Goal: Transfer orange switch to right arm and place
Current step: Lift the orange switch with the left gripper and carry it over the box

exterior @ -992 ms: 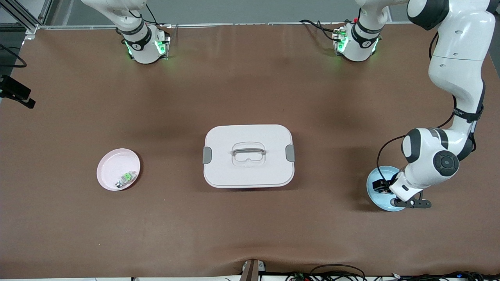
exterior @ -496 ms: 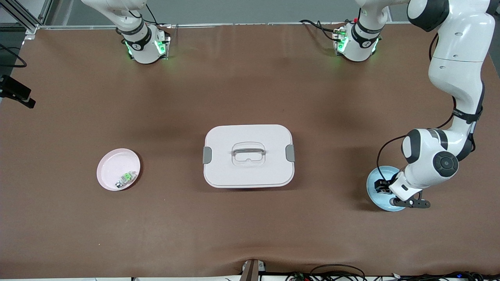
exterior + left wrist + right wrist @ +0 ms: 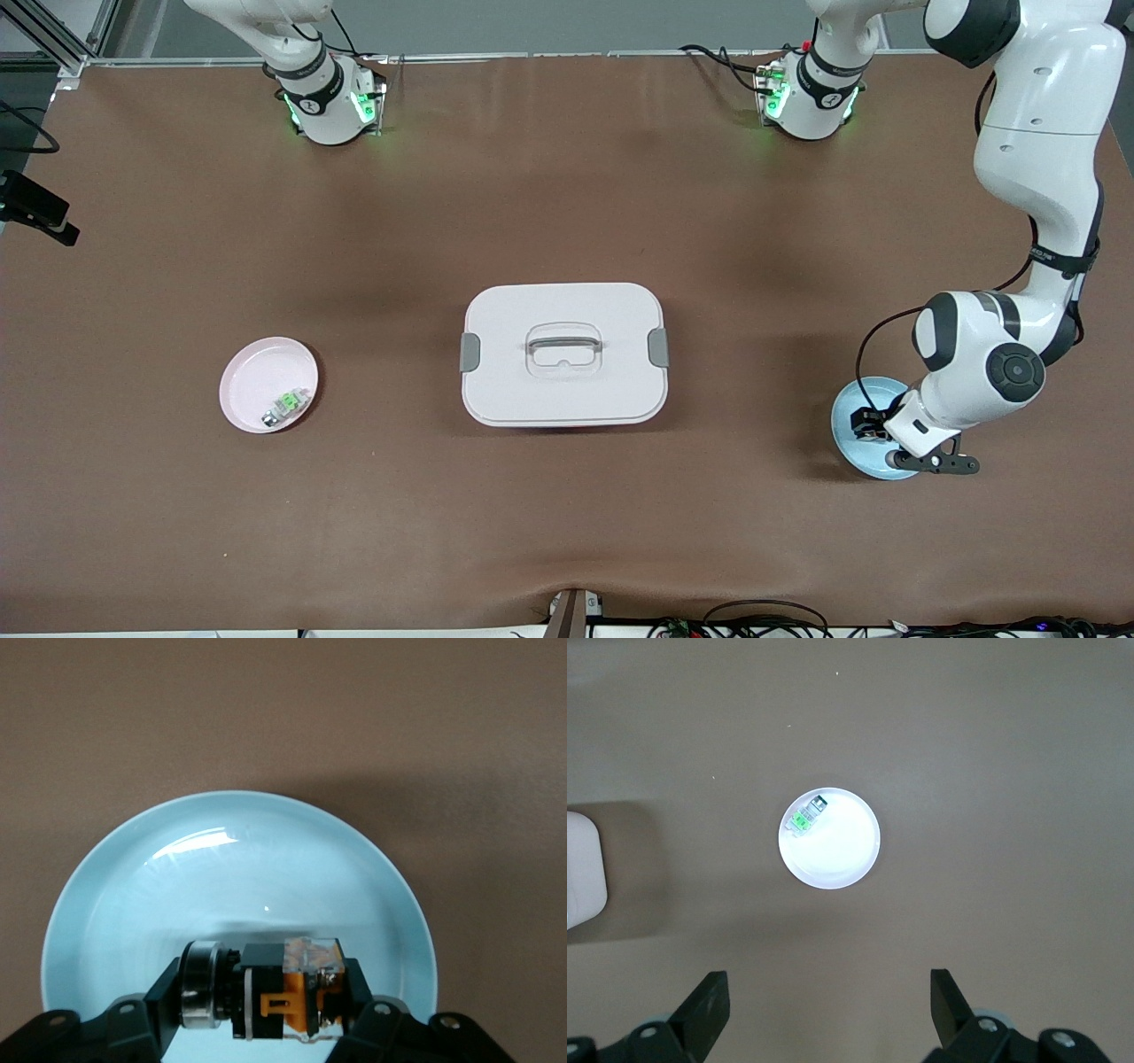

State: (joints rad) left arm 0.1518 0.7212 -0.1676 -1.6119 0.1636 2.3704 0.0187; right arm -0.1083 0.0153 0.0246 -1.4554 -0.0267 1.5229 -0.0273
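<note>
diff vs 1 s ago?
The left gripper, down in the blue plate, closed on the orange switch; no lift shows yet. Unchanged: right gripper open, waiting high over the pink plate; white lidded box and green component unmoved.

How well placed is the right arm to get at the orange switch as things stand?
Probably not well: the orange switch is clamped in the left end effector over the blue plate at the left arm's end, while the right end effector hangs open high above the pink plate.
</note>
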